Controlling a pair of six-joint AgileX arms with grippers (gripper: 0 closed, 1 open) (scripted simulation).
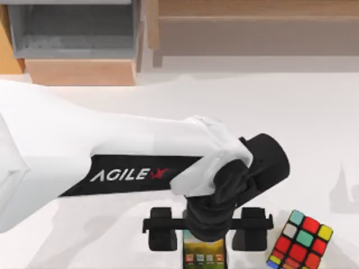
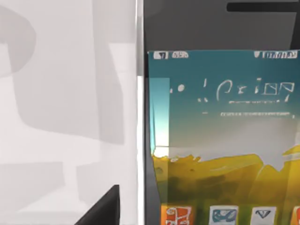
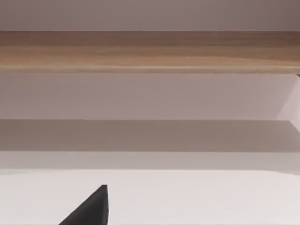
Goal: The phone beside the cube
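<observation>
Top view shows our left claw [image 1: 205, 232] spread astride the phone [image 1: 204, 253] at six o'clock on the counter [image 1: 314, 140], phone's long axis twelve-to-six, cube [image 1: 300, 241] near at three o'clock.

Phone [image 1: 204, 250]: black front, teal-to-yellow screen, coloured icons. Cube [image 1: 299, 241]: black frame, red, green, yellow, white stickers. Bench [image 1: 314, 123]: white.

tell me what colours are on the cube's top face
Mostly red on the cube, with green, yellow, white and orange stickers in a black frame; the top view shows it best.
</observation>
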